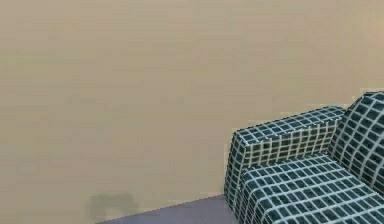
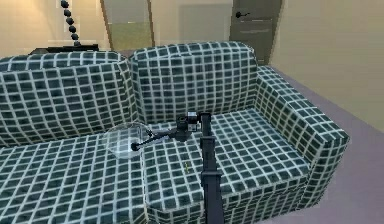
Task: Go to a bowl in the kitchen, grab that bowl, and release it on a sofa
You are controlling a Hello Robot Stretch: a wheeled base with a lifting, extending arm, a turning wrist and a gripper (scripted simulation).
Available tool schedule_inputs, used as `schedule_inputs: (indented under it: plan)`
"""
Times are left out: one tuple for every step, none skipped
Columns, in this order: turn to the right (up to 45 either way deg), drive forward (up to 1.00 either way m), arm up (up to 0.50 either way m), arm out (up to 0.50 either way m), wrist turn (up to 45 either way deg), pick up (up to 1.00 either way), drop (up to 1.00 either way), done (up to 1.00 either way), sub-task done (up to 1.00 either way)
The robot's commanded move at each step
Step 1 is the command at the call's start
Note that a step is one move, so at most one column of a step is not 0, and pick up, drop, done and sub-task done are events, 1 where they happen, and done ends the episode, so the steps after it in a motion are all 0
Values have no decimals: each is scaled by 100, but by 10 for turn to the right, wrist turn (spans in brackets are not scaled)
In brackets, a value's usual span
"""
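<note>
A clear, glassy round bowl (image 2: 122, 140) is sitting right at the tips of the gripper (image 2: 140, 144), showing pale against the seat cushion beneath it. Is it resting on the cushion or hanging just off it? I cannot tell, so I cannot tell either whether the gripper is carrying it. The thin fingers (image 2: 160, 136) are pointing towards the bowl. Behind them the dark square arm bar (image 2: 210, 170) is running back to the arm side view's bottom edge.

Under and all around the gripper, the dark green sofa with a white grid pattern (image 2: 200, 75) is spreading out. Its two fat back cushions are standing beyond the gripper, and a padded armrest is sitting well off on the arm's side.

Past the sofa back there is a beige wall (image 2: 320, 40), with a grey-brown door (image 2: 250, 22) up beyond the arm. A column of black beads (image 2: 70, 25) is rising far out past the bowl. Greyish-purple floor (image 2: 350, 110) is showing beyond the armrest.

Looking ahead, the checked sofa's end (image 1: 300, 175) is poking in at the forward view's lower right, against the bare beige wall (image 1: 150, 90).
</note>
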Motion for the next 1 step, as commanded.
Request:
schedule_inputs:
  plan:
    - [0, 0, 0, 0, 0, 0, 100, 0, 0]
